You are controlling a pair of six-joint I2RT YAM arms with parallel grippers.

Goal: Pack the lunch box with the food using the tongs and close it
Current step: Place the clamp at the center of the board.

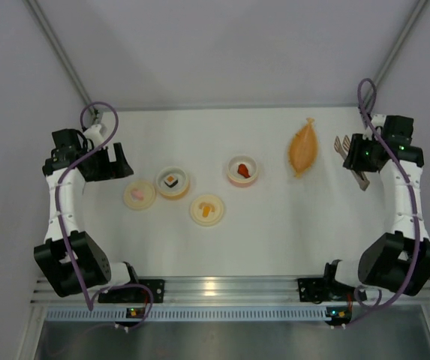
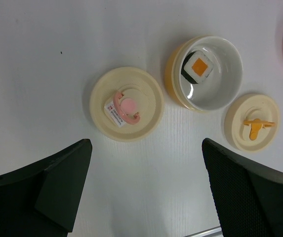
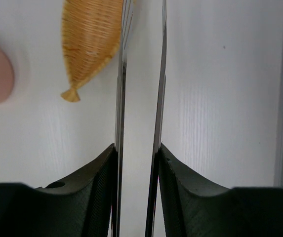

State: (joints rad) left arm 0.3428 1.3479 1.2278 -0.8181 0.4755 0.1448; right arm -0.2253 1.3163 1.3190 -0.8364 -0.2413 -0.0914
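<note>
Seen from above, a white tabletop (image 1: 275, 225) carries four small round pieces in a loose row. The right tool (image 3: 137, 153) is clamped narrowly on the silver tongs (image 3: 121, 98). One dark finger presses the outside of each metal arm, and a slim gap shows between the two arms. The tongs run away from the wrist camera, passing just beside an orange woven leaf-shaped dish (image 3: 91, 34) at the right rear of the tabletop (their tips are cut off at the top of that close view).

The left tool (image 2: 146, 148) hangs over the left side of the tabletop with its fingers spread wide and nothing between them. Just beyond it lies a cream lid with a pink handle (image 2: 126, 104), flat on the surface. Just beside that lid stands an orange-walled bowl (image 2: 171, 74), white inside and uncovered. It holds the sushi roll (image 2: 198, 66), which has white rice, a dark wrap and an orange centre. Just beside the bowl lies a second cream lid with an orange handle (image 2: 252, 122). Further right, a pink bowl (image 1: 256, 171) stands open with the small red piece (image 1: 240, 169) inside. Both food pieces sit well apart from the tongs.
</note>
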